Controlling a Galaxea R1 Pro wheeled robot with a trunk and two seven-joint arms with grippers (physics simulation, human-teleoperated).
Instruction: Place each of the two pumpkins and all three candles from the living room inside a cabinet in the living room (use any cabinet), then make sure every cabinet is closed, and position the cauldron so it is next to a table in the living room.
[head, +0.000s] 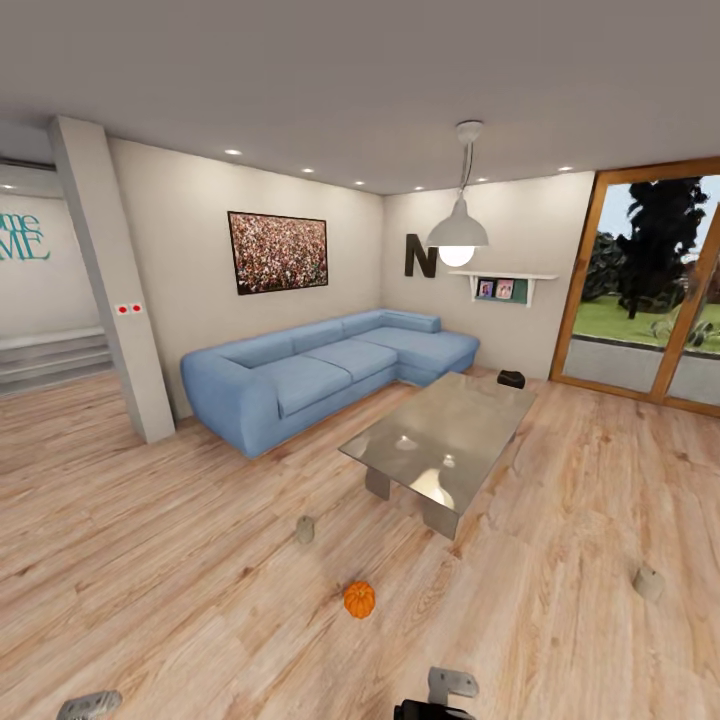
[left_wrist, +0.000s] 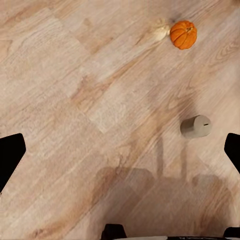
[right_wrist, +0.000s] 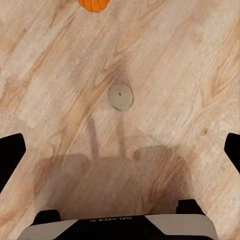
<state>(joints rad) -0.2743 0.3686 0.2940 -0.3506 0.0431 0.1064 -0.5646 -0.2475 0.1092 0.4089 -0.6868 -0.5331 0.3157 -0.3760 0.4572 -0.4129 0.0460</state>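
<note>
Looking at how things lie, basically nothing of the job looks done yet. One pumpkin is sitting on the wood floor out in the open, just ahead of the right gripper, which pokes in at the near edge of the head view. Two candles, one a bit beyond the pumpkin and one well off to the right gripper's outer side, are on the floor too. Third candle and second pumpkin? Can't pick them out from the head camera. No cabinet in sight either, so stowing and closing is all still to come, I'd say.

The cauldron is a little black pot on the floor near the far corner of the glass table, by the blue sofa. Might already count as next to it, hard to call from here.

Left wrist view: a pumpkin, bright orange, ribbed, short stem, touching or nearly touching a pale thing I can't identify, plus a stubby candle standing upright, both well beyond the fingers. Those look spread wide, nothing between them. Right wrist view: an upright candle seen from the top with the wick dot, a pumpkin past it, jaws spread and empty as well. The left gripper shows at the bottom edge of the head view.
</note>
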